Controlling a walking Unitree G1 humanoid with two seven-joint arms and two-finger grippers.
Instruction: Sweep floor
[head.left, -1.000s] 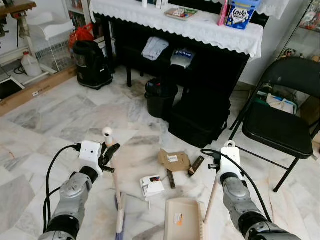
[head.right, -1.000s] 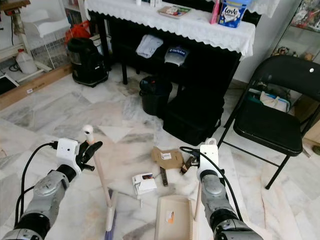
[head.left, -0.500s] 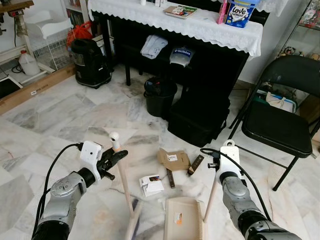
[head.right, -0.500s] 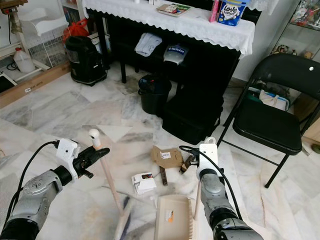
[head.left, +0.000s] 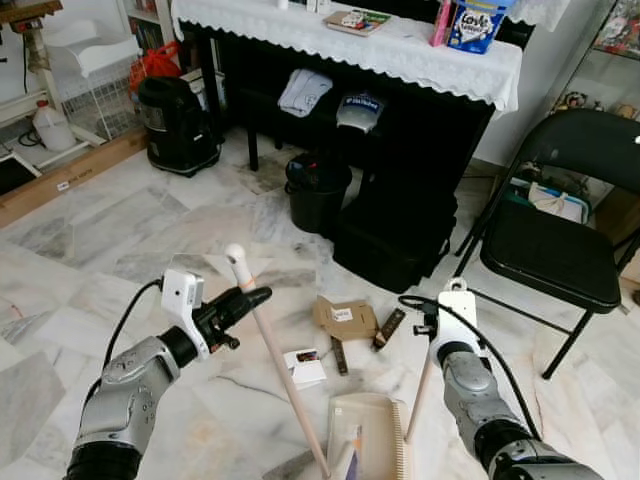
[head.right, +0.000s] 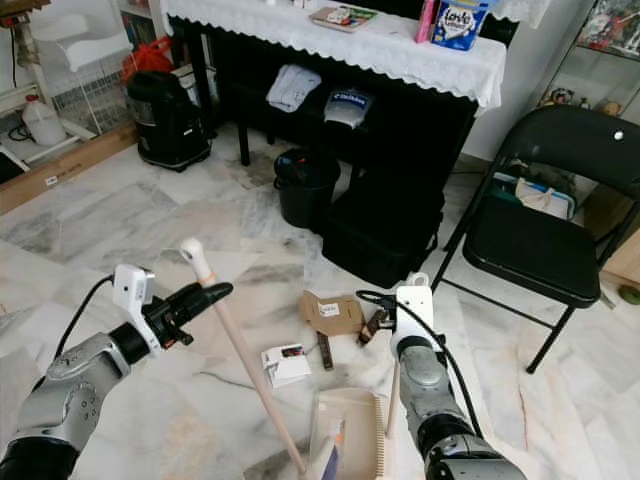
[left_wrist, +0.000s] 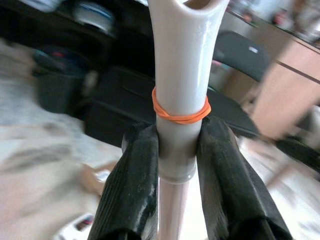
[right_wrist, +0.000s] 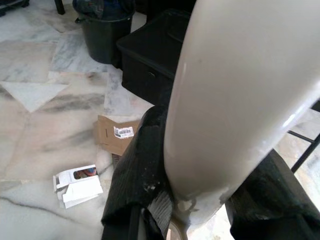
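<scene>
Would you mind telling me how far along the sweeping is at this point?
Done: both tools are gripped. In hand: the left pincer clamps the broom handle, its head at the dustpan, whose handle the right pincer holds. Left: the brown cardboard, white carton and dark scraps lie unswept.

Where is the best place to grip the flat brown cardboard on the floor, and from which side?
Probably the cardboard is best pinched at its raised, folded edge, coming from above and from the robot's side. It lies nearly flat on the floor, so only a lifted flap gives the fingers something to close on.
</scene>
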